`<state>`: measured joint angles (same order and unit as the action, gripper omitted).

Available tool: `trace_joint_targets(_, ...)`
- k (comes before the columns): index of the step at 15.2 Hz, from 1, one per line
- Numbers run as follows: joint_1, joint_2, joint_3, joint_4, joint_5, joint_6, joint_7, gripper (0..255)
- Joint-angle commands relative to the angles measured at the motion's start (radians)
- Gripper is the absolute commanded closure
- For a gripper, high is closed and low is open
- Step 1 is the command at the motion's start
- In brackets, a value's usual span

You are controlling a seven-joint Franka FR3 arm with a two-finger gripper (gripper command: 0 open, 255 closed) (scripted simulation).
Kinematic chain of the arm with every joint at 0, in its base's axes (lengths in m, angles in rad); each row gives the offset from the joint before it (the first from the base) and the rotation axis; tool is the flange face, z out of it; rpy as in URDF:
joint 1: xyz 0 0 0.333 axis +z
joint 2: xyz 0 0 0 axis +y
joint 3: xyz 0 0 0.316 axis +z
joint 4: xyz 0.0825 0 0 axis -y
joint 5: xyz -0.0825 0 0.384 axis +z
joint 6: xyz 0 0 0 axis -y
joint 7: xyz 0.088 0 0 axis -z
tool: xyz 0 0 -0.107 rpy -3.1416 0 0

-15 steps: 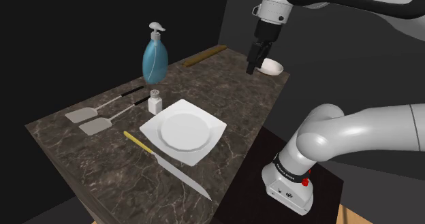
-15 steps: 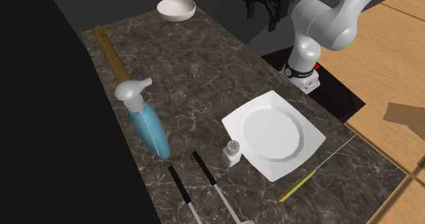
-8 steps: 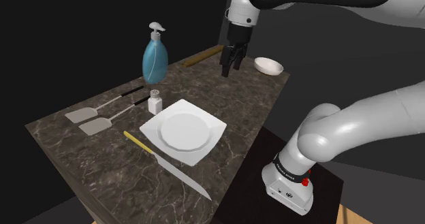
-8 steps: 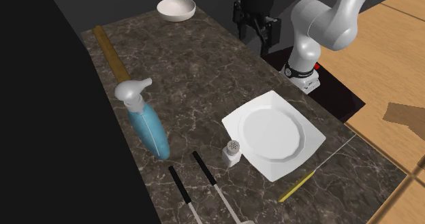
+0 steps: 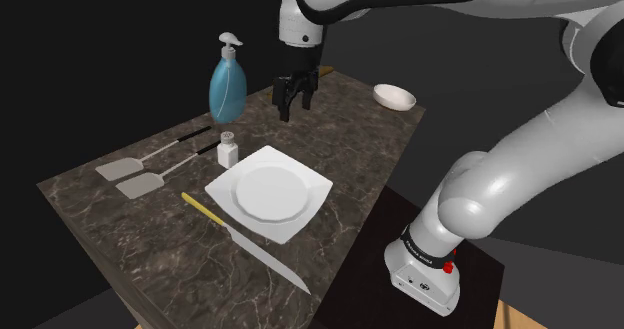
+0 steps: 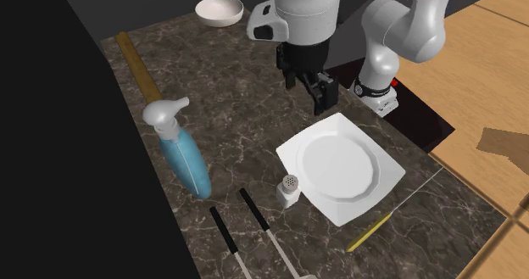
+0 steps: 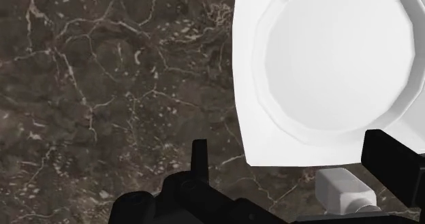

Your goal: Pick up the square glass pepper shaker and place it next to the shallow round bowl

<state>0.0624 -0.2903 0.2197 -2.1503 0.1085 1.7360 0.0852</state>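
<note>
Holding the pincer (image 5: 294,109) open and empty, black fingers standing apart, hanging above the dark veined worktop (image 5: 350,147) near its middle. Looking down in the wrist view on a white square plate (image 7: 248,86) with a round well, lying mid-worktop, with bare stone showing beside it. Taking in a blue spray bottle (image 5: 227,87) standing upright to the shoulder view's left of the pincer, a brown bar (image 6: 138,65) lying along the back edge, two black-handled spatulas (image 5: 125,167) lying side by side past the shaker, and a yellow-handled knife (image 5: 250,245) lying along the plate's near side. Noting the shallow white bowl (image 5: 395,98) sitting at the far corner, well apart from the rest. Finding the pepper shaker (image 5: 228,150) standing upright just beside the plate's corner, between plate and spatula handles, near the bottle: small, square, white-bodied, wearing a grey perforated cap; appearing in the wrist view between the fingers, touching neither
</note>
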Motion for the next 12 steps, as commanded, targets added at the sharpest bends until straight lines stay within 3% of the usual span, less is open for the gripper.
trace_joint_targets(1, 0.007, 0.078, 0.025, 0.058, -0.011, 0.009, 0.033, 0)
trace_joint_targets(12, 0.096, 0.551, 0.111, 0.481, -0.138, -0.023, 0.222, 0)
